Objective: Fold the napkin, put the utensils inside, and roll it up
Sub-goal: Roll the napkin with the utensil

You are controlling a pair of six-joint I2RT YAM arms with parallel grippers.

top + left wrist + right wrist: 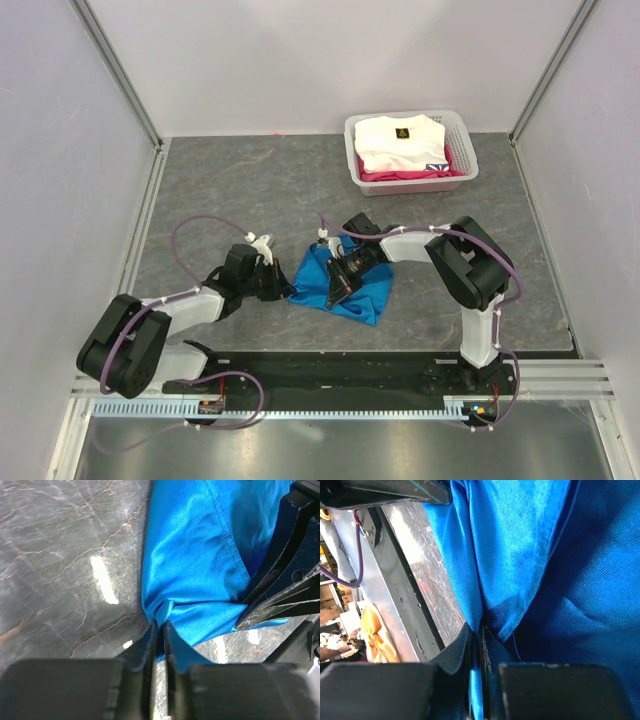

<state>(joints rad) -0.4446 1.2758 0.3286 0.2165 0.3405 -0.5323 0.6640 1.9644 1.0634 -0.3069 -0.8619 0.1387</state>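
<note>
Napkin [200, 555]: thin woven cloth, satin-glossy, with a stitched hem. Table top [60, 555]: smooth grey marbled surface, faint sheen. Left gripper [159, 629]: matt black. Basket [462, 140], far right: white perforated plastic, holding matt folded cloth [398, 140].

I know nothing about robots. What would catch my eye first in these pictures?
A bright blue, shiny cloth napkin lies bunched in the middle of the grey marbled table, pinched at its left edge by the left gripper and also by the right gripper. At the far right stands a white plastic basket of folded white and pink clothes.
</note>
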